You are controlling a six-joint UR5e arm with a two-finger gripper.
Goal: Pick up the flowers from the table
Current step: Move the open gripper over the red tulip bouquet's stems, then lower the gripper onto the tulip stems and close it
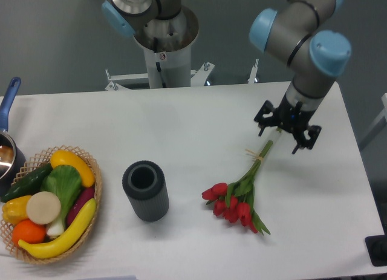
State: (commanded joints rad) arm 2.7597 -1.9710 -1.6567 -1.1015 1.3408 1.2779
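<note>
Red tulip heads marked the flowers (pixel 242 192), which lay flat on the table (pixel 199 129) toward its right edge. The blooms pointed at the near edge, and the thin green stems ran up and to the right toward the far right corner, bound with pale string partway along.

The gripper (pixel 286 130) hung over the upper end of the stems with its two dark fingers spread wide and nothing between them; whether the tips touched the surface could not be told.

To do this step well, the fingers should probably straddle the stems across their length, close to the string where the bunch is tightest. They would need to come down nearly to the tabletop before closing, since the stems are thin and lie flat. A grip too near the cut ends could let the heavier blooms swing or slip out. A gentle squeeze seemed wise for such slender stalks.

The table was white, smooth and matte, with rounded corners. A dark ribbed cylinder (pixel 146 190) stood near its middle. A wicker basket (pixel 91 171) of fruit and vegetables sat by the near left corner, and a blue-handled pot (pixel 8 144) at the left edge. Behind lay grey floor and the arm's metal pedestal (pixel 164 47).
</note>
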